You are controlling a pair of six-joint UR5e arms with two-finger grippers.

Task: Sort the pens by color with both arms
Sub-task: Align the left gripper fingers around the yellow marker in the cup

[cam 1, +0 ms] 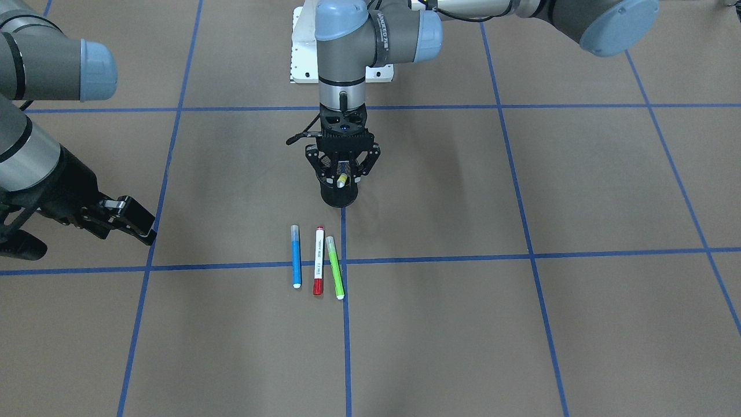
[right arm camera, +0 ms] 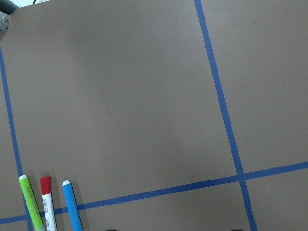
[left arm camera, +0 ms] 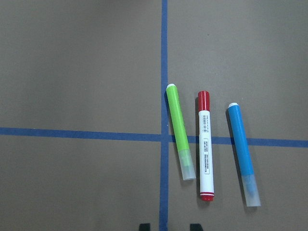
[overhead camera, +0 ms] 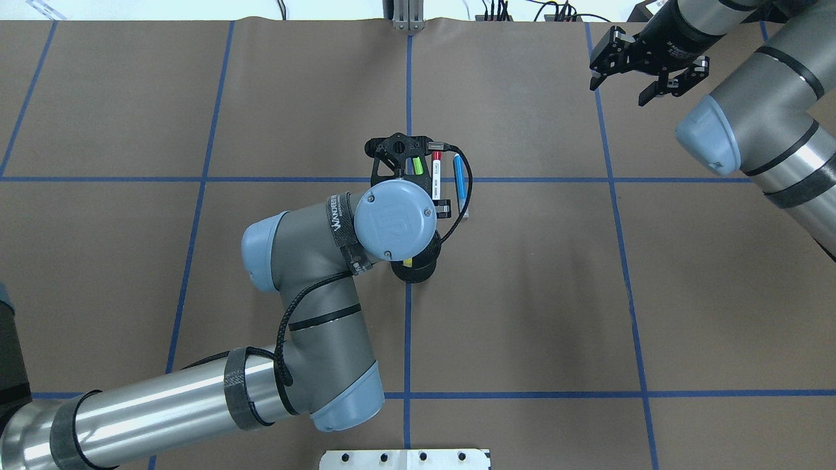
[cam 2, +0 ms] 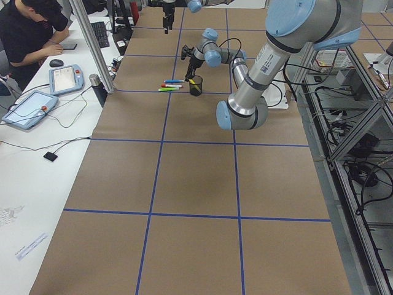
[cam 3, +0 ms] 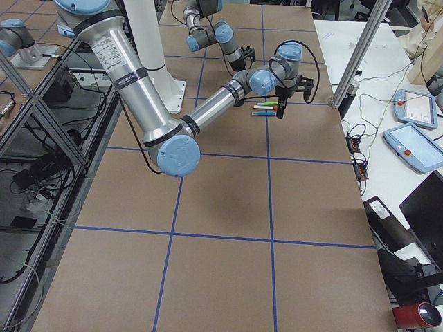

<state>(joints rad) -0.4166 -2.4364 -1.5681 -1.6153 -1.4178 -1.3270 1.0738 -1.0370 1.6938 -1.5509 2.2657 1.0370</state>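
From the front, the left tool [cam 1: 343,171] hangs tilted over the cup [cam 1: 340,198] at the middle of the counter [cam 1: 521,324]. Its fingers are spread to either side of the yellow pen [cam 1: 342,180], which leans in the cup. Whether they touch it cannot be told here. Beside the cup, toward the edge away from the robot, the blue pen [cam 1: 296,256], white pen [cam 1: 318,260] and green pen [cam 1: 334,267] lie side by side, apart, across a tape line [cam 1: 463,258]. From overhead, the left wrist hides part of the cup and of the three pens. The right tool [overhead camera: 626,79] is near the counter's far right corner, fingers apart and empty. In the left side view the pens and cup are small and far off, and a person [cam 2: 31,31] sits at a side desk beyond the counter's long edge. In the right side view the three pens lie just beside the left tool. The left wrist view has the three pens, the green and blue ones with their pale ends toward the bottom. Two fingertips at the bottom edge stand apart with only counter between. The right wrist view catches the three pens' ends in its lower left corner.
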